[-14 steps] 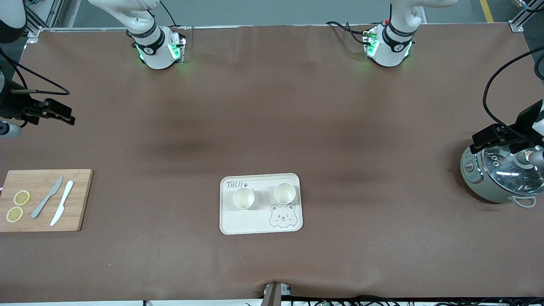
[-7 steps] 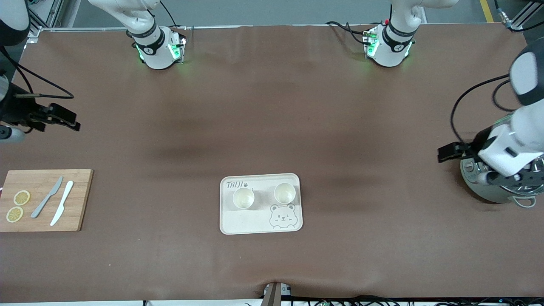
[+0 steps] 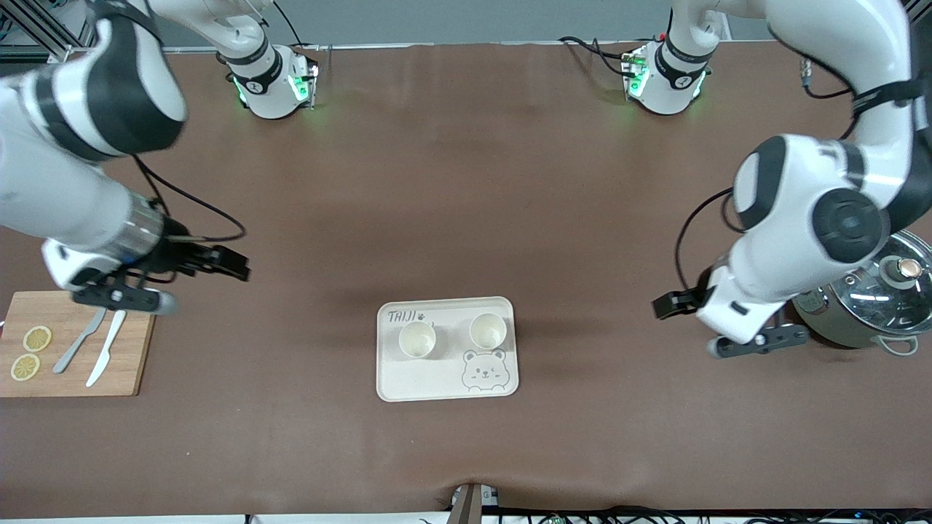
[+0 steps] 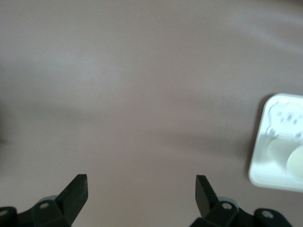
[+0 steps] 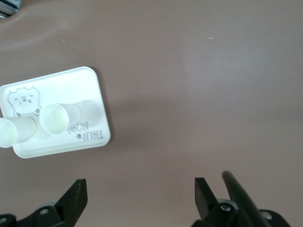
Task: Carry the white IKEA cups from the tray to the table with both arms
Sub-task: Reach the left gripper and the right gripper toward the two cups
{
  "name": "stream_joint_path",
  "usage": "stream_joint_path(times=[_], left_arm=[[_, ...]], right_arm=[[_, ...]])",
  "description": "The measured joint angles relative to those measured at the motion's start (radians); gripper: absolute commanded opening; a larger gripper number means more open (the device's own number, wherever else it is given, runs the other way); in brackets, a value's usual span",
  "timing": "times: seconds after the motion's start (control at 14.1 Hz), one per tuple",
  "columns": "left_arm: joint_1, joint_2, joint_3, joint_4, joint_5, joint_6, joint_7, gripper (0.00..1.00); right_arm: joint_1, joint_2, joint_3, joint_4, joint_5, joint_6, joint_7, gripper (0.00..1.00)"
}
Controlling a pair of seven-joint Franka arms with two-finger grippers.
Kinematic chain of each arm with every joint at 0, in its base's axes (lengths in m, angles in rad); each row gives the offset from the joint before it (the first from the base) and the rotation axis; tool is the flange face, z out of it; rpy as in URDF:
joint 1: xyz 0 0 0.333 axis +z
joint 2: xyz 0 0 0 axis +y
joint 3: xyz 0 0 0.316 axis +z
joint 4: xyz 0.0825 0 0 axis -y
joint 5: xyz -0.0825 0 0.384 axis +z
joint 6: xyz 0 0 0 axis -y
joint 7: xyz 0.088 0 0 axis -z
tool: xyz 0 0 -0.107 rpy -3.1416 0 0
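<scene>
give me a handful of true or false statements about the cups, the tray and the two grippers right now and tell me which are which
1. Both cups stand upright on the tray. True.
2. The left gripper holds a cup. False: it is open and empty, over bare table between the tray and the pot.
3. The right gripper is open. True.
4. A cup lies tipped over on the cutting board. False: the board carries two knives and two lemon slices.
5. The cups touch each other. False: a gap shows between them.
</scene>
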Motion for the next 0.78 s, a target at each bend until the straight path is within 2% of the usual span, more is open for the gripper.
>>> stream_joint_path(times=[0.43,0.78], left_arm=[[-0.129,0.132,-0.002,0.003,0.0,0.232,-0.263,1.0],[-0.229,0.226,-0.003,0.009,0.0,0.413,-0.429,1.0]], right_arm=[[0.128,0.13,0.0,0.008,0.0,0.196,0.215,1.0],[0.184,0.262,-0.001,0.009,-0.002,0.361,0.26,1.0]])
